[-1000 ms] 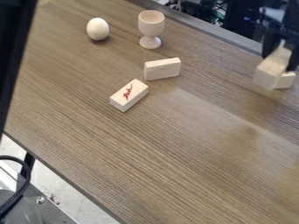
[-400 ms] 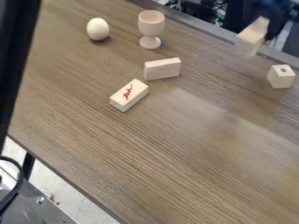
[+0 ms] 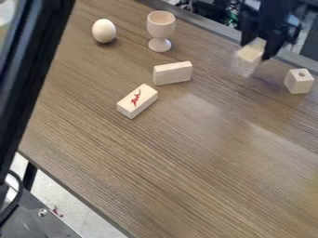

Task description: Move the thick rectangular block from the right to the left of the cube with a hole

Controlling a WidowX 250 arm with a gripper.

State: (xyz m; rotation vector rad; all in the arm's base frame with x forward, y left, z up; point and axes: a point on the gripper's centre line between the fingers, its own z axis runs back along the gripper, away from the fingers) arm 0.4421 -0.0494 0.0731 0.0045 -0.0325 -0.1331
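At far right, left of the holed cube (image 3: 299, 82): your gripper (image 3: 255, 49), closed on the thick block (image 3: 249, 56), apparently above the table (image 3: 186, 162). Correct side reached; remaining for you: lowering and release.

Gripper (image 3: 256, 49) upper right, fingers closed round thick block (image 3: 247, 56), blurred lower end. Cube with hole (image 3: 299, 82) right of block, apart. White ball (image 3: 103, 30) upper left, near pale goblet-shaped cup (image 3: 161, 25), upright. Plain block (image 3: 173, 74) on long edge; red-marked block (image 3: 137, 101) flat, just beside. Brown wood-grain table (image 3: 186, 162). Black upright bar (image 3: 38, 69), left edge.
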